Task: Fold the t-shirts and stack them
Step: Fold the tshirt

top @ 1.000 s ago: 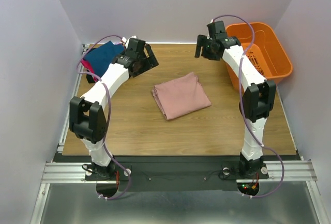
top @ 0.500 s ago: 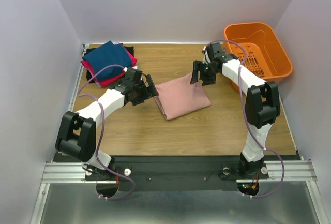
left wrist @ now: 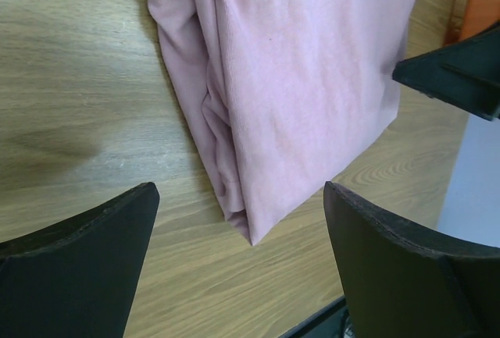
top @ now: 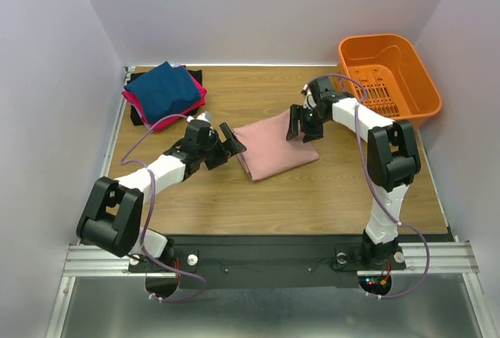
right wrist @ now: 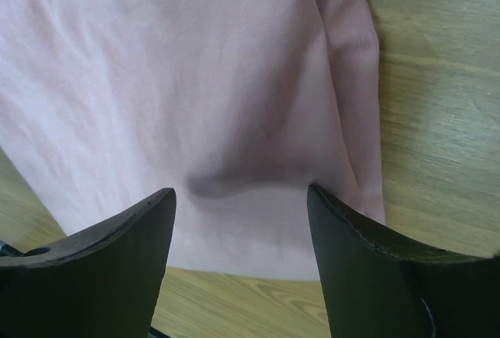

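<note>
A folded dusty-pink t-shirt (top: 275, 147) lies in the middle of the table; its print is hidden. It also shows in the left wrist view (left wrist: 297, 72) and the right wrist view (right wrist: 172, 80). My left gripper (top: 232, 144) is open, low at the shirt's left corner, jaws apart above bare wood. My right gripper (top: 300, 125) is open over the shirt's right edge, its fingertips (right wrist: 125, 236) down on the cloth. A stack with a navy-blue shirt (top: 162, 90) on a magenta one (top: 187, 107) and a black one (top: 139, 116) sits at the back left.
An orange plastic basket (top: 408, 61) stands at the back right, close to the right arm. White walls close the table (top: 258, 197) in on three sides. Bare wood lies in front of the pink shirt.
Both arms have come down from the back of the table to the pink shirt, the left to its left corner, the right onto its right edge. The shirt has not moved.
</note>
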`<state>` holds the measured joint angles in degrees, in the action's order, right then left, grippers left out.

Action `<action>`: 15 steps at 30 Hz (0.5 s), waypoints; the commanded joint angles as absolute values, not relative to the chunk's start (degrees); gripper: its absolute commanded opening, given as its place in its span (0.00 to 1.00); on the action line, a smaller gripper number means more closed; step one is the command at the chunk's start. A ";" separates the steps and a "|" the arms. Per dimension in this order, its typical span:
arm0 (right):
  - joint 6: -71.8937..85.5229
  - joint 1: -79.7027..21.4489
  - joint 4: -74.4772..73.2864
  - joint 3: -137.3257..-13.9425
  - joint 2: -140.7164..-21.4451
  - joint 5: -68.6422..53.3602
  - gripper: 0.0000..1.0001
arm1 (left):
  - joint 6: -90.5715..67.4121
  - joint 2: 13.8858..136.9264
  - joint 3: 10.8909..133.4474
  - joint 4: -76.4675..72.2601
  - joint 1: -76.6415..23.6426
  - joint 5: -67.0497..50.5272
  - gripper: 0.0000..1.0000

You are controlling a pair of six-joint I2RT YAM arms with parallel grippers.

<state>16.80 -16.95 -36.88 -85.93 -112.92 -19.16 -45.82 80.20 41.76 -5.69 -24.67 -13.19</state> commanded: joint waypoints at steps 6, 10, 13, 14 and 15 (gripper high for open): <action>16.17 -17.23 -34.10 -83.41 -116.36 -17.75 0.73 | -48.69 85.76 37.62 -20.91 -24.79 -15.20 0.98; 16.08 -17.23 -34.10 -81.30 -116.02 -17.23 0.73 | -49.65 89.29 37.00 -22.06 -24.79 -14.59 0.99; 15.73 -17.23 -34.10 -80.16 -115.84 -16.52 0.73 | -49.92 90.70 36.39 -22.67 -24.79 -14.85 0.98; 15.65 -17.31 -34.10 -79.98 -115.67 -16.35 0.73 | -50.01 90.96 36.13 -23.11 -24.79 -14.94 0.99; 15.64 -17.23 -34.10 -79.72 -115.75 -16.26 0.73 | -50.10 91.49 36.21 -23.90 -24.79 -15.12 0.99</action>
<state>16.64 -16.91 -33.06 -82.56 -114.93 -18.59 -49.78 90.13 37.60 -21.26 -24.67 -14.96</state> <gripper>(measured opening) 0.734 0.985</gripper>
